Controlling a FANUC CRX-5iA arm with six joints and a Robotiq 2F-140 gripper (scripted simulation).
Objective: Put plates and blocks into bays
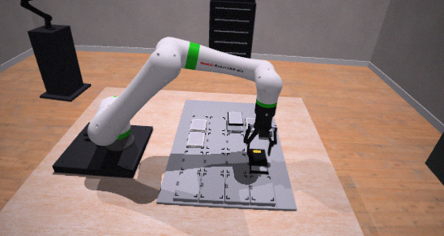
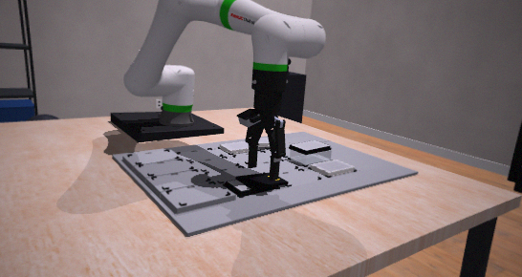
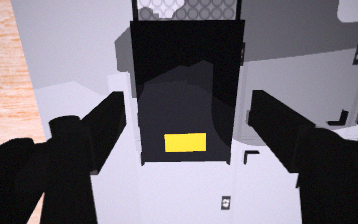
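The black lid [image 1: 257,156] [image 2: 258,181] [image 3: 184,115], with a yellow label, lies askew on the culture plate [image 1: 259,168] [image 3: 215,11] at bay 43. It is shifted towards column 2, leaving wells uncovered at the column 4 end. Any tilt is hard to judge. My gripper [image 1: 259,149] [image 2: 263,172] [image 3: 187,107] is open, with fingers either side of the lid and gaps to both. White sealed plates [image 1: 198,124] [image 1: 196,139] sit in bays 11 and 12. A pale-topped, black-edged item [image 1: 234,117] [image 2: 310,147] is on a clear block [image 1: 234,128] [image 2: 311,157] at bay 31. A white plate [image 2: 332,167] is at bay 41.
The grey deck [image 1: 287,201] [image 2: 382,172] carries black corner pieces. Column 4's raised floors [image 1: 187,184] [image 2: 201,195] run along one side. The arm's base [image 1: 103,158] [image 2: 139,126] stands beyond row 1. The gripper partly hides bay 41 in the top view.
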